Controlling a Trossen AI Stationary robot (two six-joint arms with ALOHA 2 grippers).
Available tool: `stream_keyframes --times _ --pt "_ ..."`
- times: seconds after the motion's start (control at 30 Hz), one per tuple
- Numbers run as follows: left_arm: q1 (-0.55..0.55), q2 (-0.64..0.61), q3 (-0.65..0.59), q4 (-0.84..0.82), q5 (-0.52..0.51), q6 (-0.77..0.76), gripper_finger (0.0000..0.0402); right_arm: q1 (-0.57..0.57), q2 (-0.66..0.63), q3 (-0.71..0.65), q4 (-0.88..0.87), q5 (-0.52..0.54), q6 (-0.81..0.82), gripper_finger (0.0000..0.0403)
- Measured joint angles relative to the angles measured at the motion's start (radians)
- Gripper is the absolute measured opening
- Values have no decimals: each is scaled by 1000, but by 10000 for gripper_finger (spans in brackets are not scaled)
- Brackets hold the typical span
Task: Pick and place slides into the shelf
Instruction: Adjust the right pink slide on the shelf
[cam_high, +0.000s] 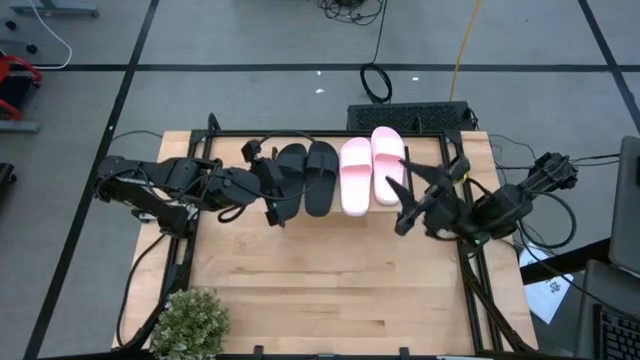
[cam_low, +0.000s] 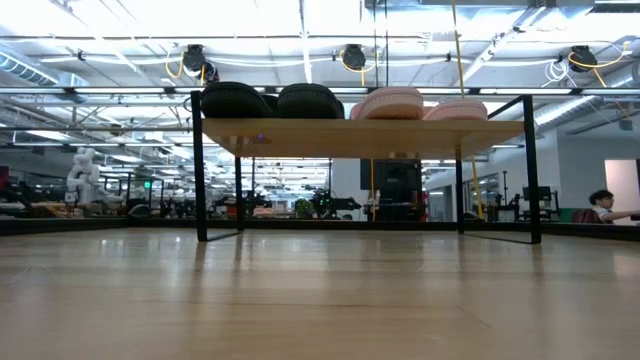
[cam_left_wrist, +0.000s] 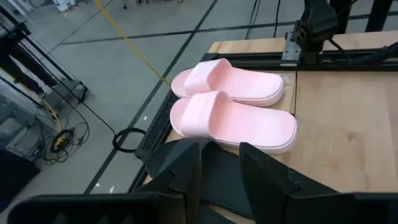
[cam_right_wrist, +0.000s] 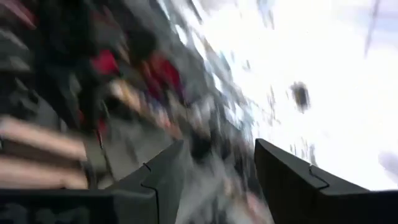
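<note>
Atop the shelf (cam_low: 360, 136) toward twelve o'clock sat all four slides (cam_high: 340, 175), black pair beside pink pair, my left gripper (cam_high: 272, 190) parted at the leftmost black one, my right gripper (cam_high: 405, 200) open just beside the pink.

The surface (cam_high: 330, 280) is pale, smooth wood. The shelf (cam_low: 360, 136) has a wood top and thin black metal legs. The pink slides (cam_left_wrist: 233, 115) look smooth and matt; the black slides (cam_high: 305, 175) are matt.

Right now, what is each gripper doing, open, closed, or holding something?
Left gripper: open, over the outer black slide on the shelf, gripping nothing.
Right gripper: open and empty, beside the pink slides.
</note>
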Motion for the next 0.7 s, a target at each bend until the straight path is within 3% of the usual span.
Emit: stream_keyframes --times 0.17,0.33,0.43,0.6,0.7 --pt "0 -60 22 0 -44 55 113 2 1 10 34 -335 -142 181" --pt "6 -148 120 5 -29 125 113 -8 -16 213 -34 -302 -222 181" --pt "6 -198 183 7 -27 164 113 -15 -17 396 -335 -334 -166 181" --pt "6 -260 220 4 -19 168 113 -32 7 717 -928 -525 120 181" --pt "6 -272 220 -3 15 153 113 -73 32 855 -1161 -516 264 181"
